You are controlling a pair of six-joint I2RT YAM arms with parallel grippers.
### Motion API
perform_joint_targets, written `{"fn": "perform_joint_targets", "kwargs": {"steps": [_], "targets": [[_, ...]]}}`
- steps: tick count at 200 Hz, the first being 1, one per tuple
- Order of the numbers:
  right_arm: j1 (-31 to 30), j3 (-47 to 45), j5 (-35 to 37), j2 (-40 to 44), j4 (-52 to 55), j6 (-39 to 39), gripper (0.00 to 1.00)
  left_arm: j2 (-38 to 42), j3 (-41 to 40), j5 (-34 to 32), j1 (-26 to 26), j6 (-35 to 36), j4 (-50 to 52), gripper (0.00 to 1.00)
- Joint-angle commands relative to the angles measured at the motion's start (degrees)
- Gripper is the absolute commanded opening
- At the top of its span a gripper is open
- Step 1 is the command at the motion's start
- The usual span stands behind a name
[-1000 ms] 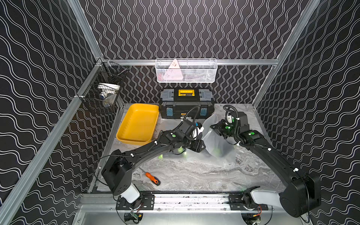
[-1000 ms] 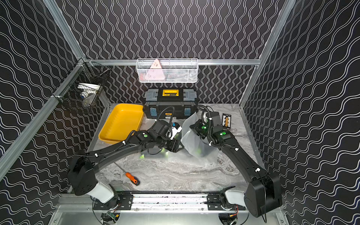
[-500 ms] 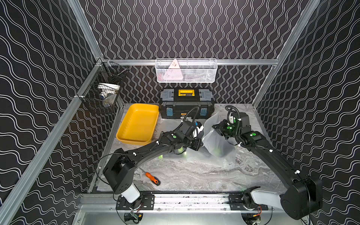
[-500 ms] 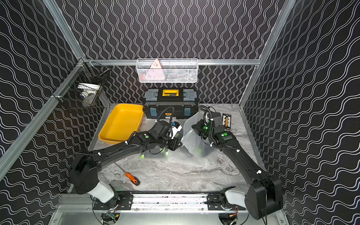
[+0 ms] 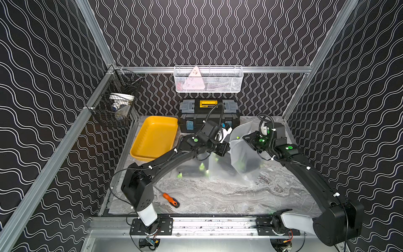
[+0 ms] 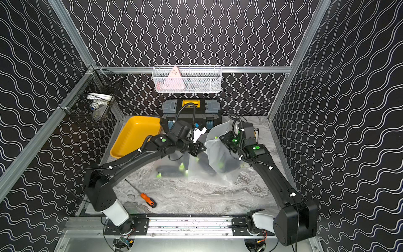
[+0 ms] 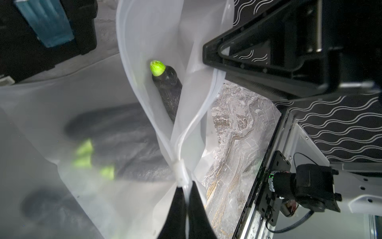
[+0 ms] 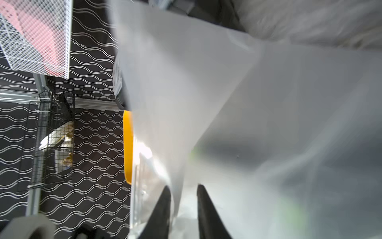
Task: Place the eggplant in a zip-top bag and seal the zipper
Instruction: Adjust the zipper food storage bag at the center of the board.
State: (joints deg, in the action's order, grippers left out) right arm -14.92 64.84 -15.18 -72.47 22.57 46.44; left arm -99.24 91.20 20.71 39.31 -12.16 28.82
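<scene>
Sealing step in hand, by my reading: eggplant (image 7: pixel 168 91) lies inside bag (image 7: pixel 155 31), just beyond the left gripper (image 7: pixel 187 191), green tip away from it. Left jaws pressed together, pinching the zipper (image 7: pixel 179 169) at one end. Right gripper (image 8: pixel 183 190) jaws spread, bag film between them, unclamped. Mouth gapes between the two. Next move likely calls for holding the far end taut, then pinching along the track. Toolbox (image 5: pixel 209 115) label too small to read; no other writing legible.
</scene>
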Motion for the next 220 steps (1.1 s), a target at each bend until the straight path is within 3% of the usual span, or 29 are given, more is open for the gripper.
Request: {"fn": "perform_joint_targets", "kwargs": {"steps": [1,27,59,84,105,139,182,220], "targets": [[0.03,4.75,2.67,1.09,5.90,-11.44,0.33,-3.55,6.66,4.92,-0.09,10.11,12.69,0.00],[0.13,7.59,4.29,5.03,7.19,-22.91,0.36,-5.93,11.99,5.87,-0.23,15.06,17.91,0.00],[0.09,5.32,-4.74,8.81,3.91,-32.92,0.36,-5.99,14.62,8.39,-1.68,16.75,18.96,0.00],[0.06,1.83,-12.98,8.38,-0.18,-34.60,0.35,-5.98,15.28,10.72,-2.48,18.88,20.22,0.00],[0.00,1.85,-9.58,4.04,-2.14,-23.06,0.29,-5.20,14.10,8.44,-2.62,17.57,18.63,0.00],[-1.55,5.92,-4.92,-0.94,6.15,-2.99,0.25,-2.12,8.18,3.22,-2.54,12.59,11.69,0.00],[-9.05,2.40,-0.63,2.09,8.90,12.08,0.25,1.50,0.45,-1.67,-2.19,7.81,1.54,0.00],[-15.07,4.06,5.34,-0.10,11.98,17.94,0.26,5.16,-7.53,-9.41,2.70,6.37,-8.16,0.00]]}}
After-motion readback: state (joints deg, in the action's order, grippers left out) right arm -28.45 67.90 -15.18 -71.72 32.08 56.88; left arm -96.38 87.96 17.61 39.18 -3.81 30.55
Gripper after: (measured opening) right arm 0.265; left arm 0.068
